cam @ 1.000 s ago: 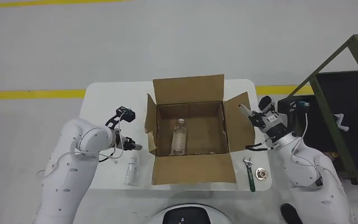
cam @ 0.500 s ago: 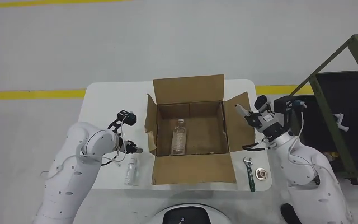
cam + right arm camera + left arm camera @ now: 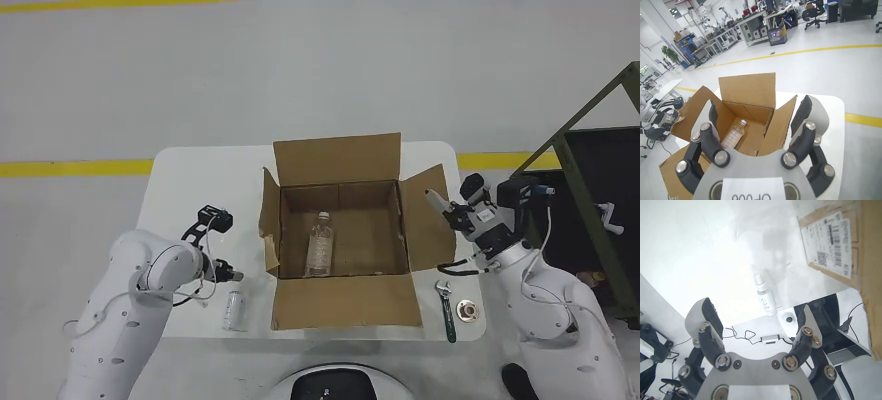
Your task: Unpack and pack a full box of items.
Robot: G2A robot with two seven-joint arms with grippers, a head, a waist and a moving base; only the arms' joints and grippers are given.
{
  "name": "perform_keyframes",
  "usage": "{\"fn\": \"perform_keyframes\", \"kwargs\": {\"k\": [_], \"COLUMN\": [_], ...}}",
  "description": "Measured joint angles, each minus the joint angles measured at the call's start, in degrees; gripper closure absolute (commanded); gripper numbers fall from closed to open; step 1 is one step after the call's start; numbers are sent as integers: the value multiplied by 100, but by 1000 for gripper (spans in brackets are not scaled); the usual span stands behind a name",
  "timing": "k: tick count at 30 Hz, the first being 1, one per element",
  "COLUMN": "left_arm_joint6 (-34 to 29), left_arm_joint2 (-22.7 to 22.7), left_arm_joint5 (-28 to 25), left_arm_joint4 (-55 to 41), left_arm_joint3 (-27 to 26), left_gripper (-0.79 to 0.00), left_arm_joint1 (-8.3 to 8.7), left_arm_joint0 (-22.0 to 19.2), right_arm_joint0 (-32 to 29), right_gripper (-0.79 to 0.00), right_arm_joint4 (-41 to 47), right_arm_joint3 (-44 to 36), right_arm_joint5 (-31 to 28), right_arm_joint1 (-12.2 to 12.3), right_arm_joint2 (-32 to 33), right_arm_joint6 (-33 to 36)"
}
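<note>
Two grippers are out, both spread wide and holding nothing. The left gripper (image 3: 755, 307) hangs over the smooth white rounded tabletop (image 3: 200, 170). Just beyond its ribbed black fingertips, framed between them in the left wrist view, lies one small white plastic spray bottle (image 3: 765, 300) on its side, not touching either finger. To this gripper's side stands the one brown corrugated cardboard box (image 3: 338, 157), with all four flaps folded outward and a white printed label on its outer wall. The right gripper (image 3: 759, 103) is raised beside the box's right flap and points in over it. Ahead of and below this gripper, on the box floor, lies one clear ridged plastic bottle with a white cap (image 3: 734, 135), so there are two bottles in all. Behind the right gripper, toward the robot, one adjustable wrench with a green handle and metal head (image 3: 446, 310) lies flat on the tabletop by the box's near corner. Just beside it is one small round greyish object (image 3: 467, 310), too small to identify.
</note>
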Motion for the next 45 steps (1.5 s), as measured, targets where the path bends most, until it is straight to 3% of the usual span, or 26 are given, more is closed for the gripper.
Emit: {"fn": "perform_keyframes", "kwargs": {"k": [10, 22, 39, 45], "left_arm_joint6": [6, 6, 59, 464], "left_arm_joint2": [334, 776, 819, 1164], "left_arm_joint5": [732, 1617, 1646, 1576], "left_arm_joint4": [601, 396, 380, 383], "left_arm_joint3": [-833, -478, -422, -67], "left_gripper": [-785, -785, -785, -785], "left_arm_joint1": [203, 312, 309, 244], "left_arm_joint0": [832, 864, 876, 937], "right_arm_joint0": [43, 83, -19, -49], "right_gripper": [-785, -785, -785, -785], "right_arm_joint4": [14, 22, 14, 9], "right_arm_joint3": [60, 110, 37, 31], "right_arm_joint5": [-82, -120, -42, 4], "right_arm_joint1": [3, 8, 24, 29], "right_arm_joint2": [-73, -102, 4, 60], "right_arm_joint6": [46, 51, 59, 57]}}
